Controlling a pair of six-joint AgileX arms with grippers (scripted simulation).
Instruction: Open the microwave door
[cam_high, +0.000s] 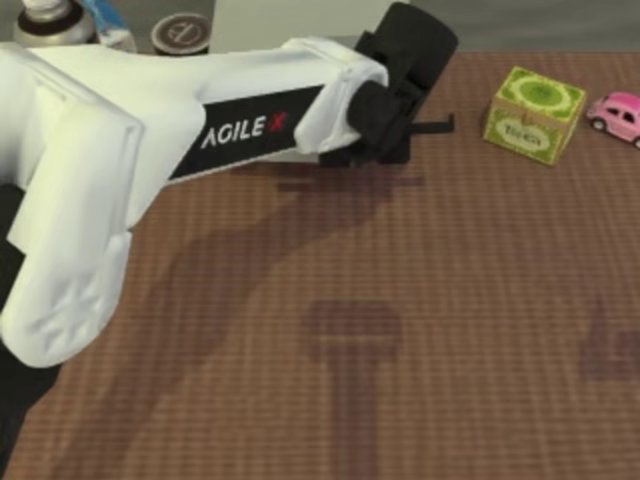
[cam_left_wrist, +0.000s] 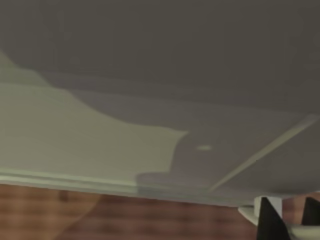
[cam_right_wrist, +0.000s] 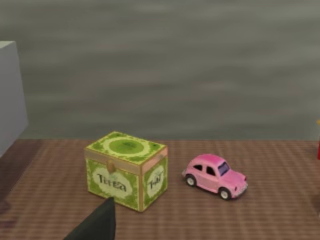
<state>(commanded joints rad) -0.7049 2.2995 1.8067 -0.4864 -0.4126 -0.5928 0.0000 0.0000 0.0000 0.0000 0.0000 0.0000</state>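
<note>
Surface: a brown woven table (cam_high: 430, 330); shadows of the arms lie on it; behind its far edge a plain grey wall (cam_right_wrist: 165, 65).
Far left corner: at 11 o'clock in the top view, two round jars or lids (cam_high: 185, 30), partly hidden.
Boxes: the green-yellow tea box (cam_high: 533, 115) stands shut at 2 o'clock; what is inside cannot be seen; just beside it, toward 3 o'clock, a pink toy car (cam_high: 616, 117), not touching.
Microwave: the microwave (cam_high: 290, 20) sits at 12 o'clock on the far edge, mostly under the left arm (cam_high: 150, 150); its pale underside or wall fills the left wrist view.
Door: the microwave door (cam_left_wrist: 240, 145) cannot be told apart with certainty.
Left gripper: the left gripper (cam_high: 425, 120) is at 12 o'clock beside the microwave; its dark fingertips (cam_left_wrist: 267, 217) stand on either side of a white bar (cam_left_wrist: 262, 202); clenched or not, I cannot tell.
Right gripper: only one dark finger (cam_right_wrist: 97, 222) shows; state of jaws cannot be told.
</note>
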